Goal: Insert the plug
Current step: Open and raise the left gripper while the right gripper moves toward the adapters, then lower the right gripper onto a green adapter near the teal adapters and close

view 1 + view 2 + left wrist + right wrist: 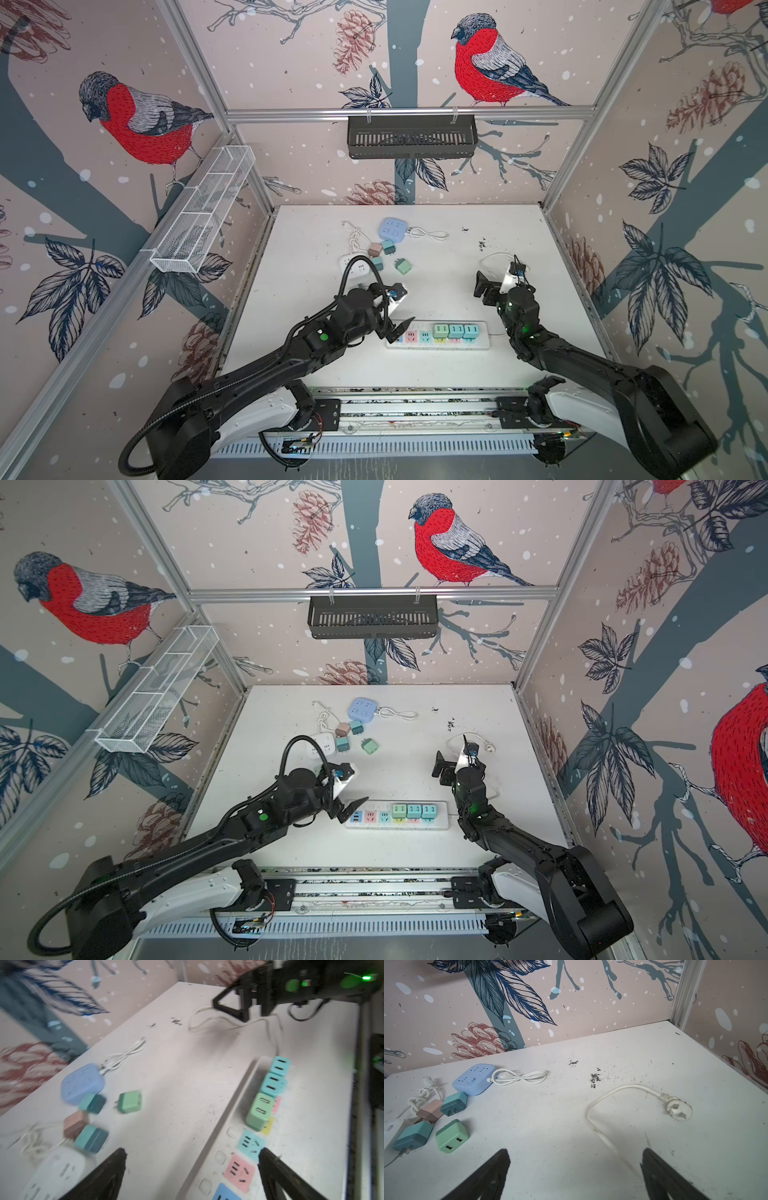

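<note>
White and pastel, the power strip (483, 334) lies across the lower middle of the table (519, 232) in both top views. Three plugs are seated side by side in its right half: a mint-green plug (441, 331) and two blue plugs (456, 331). The left gripper (192, 1151) hovers at the strip's left end, its jaws spread wide with nothing between them. In the left wrist view one fingertip (270, 1159) overlaps a blue socket face; contact cannot be judged. At right of centre, the right gripper (575, 1151) is also spread and empty, above bare table beside a white cord (612, 1093). A loose green plug (403, 266) lies at upper centre, near teal and pink plugs and a blue socket cube (394, 228).
</note>
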Controlling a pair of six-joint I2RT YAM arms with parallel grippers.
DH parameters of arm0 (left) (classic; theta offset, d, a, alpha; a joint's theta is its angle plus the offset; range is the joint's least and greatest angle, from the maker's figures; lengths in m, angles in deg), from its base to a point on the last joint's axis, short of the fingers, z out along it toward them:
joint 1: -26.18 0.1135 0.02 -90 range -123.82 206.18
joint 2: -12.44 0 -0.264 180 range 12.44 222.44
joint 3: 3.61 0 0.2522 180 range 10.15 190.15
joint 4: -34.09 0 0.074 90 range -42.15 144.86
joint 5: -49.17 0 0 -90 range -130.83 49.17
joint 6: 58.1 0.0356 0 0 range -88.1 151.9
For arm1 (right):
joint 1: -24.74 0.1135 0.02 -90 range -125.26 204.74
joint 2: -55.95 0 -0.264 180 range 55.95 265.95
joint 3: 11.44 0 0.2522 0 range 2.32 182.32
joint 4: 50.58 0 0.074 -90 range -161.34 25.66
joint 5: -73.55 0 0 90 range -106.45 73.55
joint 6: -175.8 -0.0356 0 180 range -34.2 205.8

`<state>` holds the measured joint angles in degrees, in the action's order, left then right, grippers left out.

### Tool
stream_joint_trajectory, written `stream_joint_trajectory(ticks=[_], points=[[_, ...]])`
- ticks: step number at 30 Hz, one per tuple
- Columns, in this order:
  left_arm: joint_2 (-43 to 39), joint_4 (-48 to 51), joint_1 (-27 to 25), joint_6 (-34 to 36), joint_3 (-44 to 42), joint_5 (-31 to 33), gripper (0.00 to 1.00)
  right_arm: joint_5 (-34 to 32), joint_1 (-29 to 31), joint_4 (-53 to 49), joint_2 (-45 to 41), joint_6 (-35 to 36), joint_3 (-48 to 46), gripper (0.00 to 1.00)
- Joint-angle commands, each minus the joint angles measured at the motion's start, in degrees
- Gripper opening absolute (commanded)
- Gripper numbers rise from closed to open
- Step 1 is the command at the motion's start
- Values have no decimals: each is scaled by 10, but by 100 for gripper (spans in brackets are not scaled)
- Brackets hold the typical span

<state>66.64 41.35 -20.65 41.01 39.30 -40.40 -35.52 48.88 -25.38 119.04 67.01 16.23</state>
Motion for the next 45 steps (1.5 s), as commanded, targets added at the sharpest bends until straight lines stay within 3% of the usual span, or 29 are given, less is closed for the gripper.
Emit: stream_joint_trajectory(ticks=[1, 6, 10, 15, 20, 22, 24, 26, 29, 33, 37, 39, 42, 45], points=[[-50, -90, 51, -139, -49, 161, 99, -16, 5, 10, 7, 11, 5, 100], [-88, -109, 107, -182, -117, 150, 99, -34, 16, -3, 24, 14, 21, 100], [-78, -119, 107, -259, -130, 268, 99, -79, 14, -28, 18, -12, 27, 100], [-45, 31, 108, -469, -79, 467, 98, -181, 21, -100, 2, -69, 52, 100], [-20, 89, 107, -524, -51, 475, 98, -230, 28, -230, -48, -248, 95, 100], [-12, 81, 107, -478, -49, 451, 98, -225, 29, -260, -75, -232, 113, 100], [-3, 33, 107, -464, -70, 498, 98, -216, 27, -252, -102, -207, 110, 99], [17, -75, 111, -413, -116, 523, 98, -123, 14, -207, -125, -148, 95, 100], [45, -54, 136, -411, -89, 468, 98, -7, 4, -184, -122, -128, 95, 100], [81, -77, 165, -394, -79, 412, 98, 1, 42, -218, -49, -111, 158, 100], [106, -72, 170, -396, -66, 410, 98, 15, 88, -239, 74, -83, 238, 99], [108, -68, 170, -397, -65, 408, 98, 42, 105, -251, 148, -75, 288, 94], [99, -73, 170, -396, -72, 408, 98, 46, 127, -334, 266, -77, 408, 78], [80, -85, 172, -394, -86, 402, 98, 19, 142, -398, 372, -80, 518, 76]])
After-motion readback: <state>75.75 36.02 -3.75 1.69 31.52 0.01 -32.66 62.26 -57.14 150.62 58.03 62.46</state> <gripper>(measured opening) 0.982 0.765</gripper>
